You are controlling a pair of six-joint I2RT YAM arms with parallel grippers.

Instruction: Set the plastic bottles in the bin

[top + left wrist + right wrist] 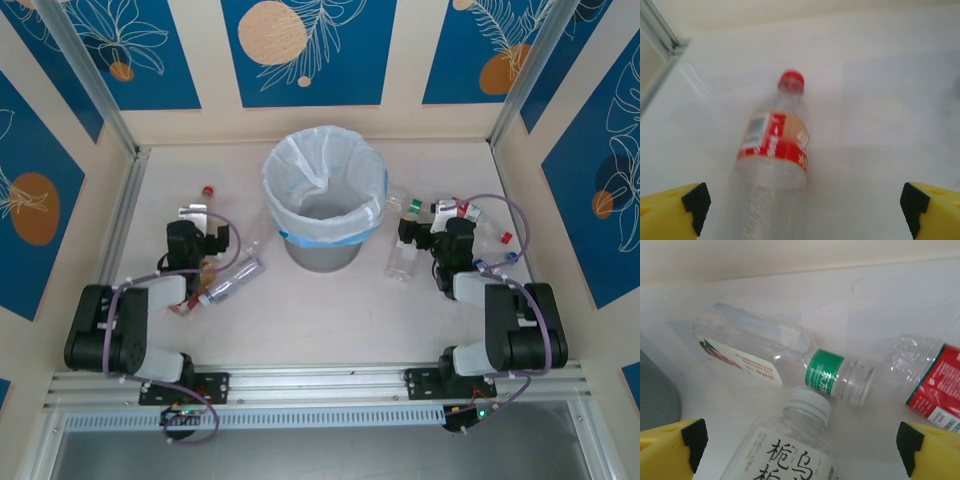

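Yellow claws agape, both empty

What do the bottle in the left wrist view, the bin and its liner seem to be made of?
Bottle: clear thin plastic, glossy; the table shows through it.
Bin: probably grey plastic, matte; metal is possible.
Liner: thin translucent white plastic film, wrinkled.

- The bin stands mid-tabletop, mouth open from above; bare surface lies before it, between the arms.
- Right of it, plastic bottles crowd close, leaving narrow gaps.
- Left, a red-capped bottle lies with clear surface either side.
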